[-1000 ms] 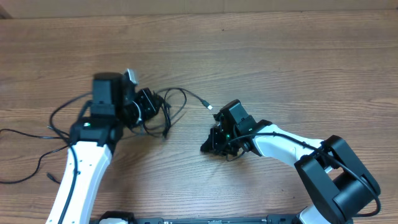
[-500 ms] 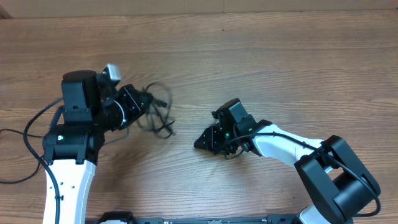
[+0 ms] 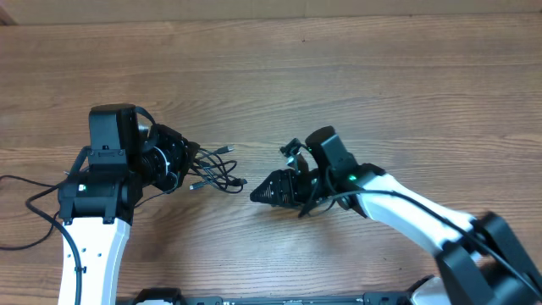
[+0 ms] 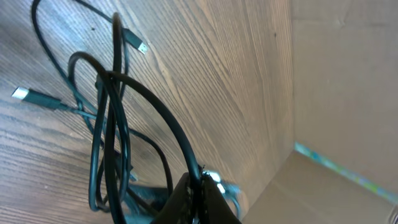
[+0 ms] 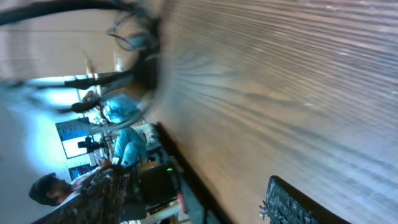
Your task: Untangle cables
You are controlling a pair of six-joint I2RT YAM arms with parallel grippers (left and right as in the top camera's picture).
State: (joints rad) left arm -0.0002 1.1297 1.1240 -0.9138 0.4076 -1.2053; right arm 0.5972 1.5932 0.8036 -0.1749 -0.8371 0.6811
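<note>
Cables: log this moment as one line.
left gripper: shut on cables | right gripper: open, empty, near tangle | cables: tangled, one bundle

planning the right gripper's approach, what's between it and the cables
Only bare table lies between the right gripper and the cables, as the overhead view shows.

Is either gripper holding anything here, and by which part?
The left gripper is shut on the cables, pinching a loop mid-length in the tangle; the plug tips are free. The right gripper is open and holds nothing.

A wood-grain table (image 3: pixel 356 76) sits beside a brown cardboard wall (image 4: pixel 348 81).
</note>
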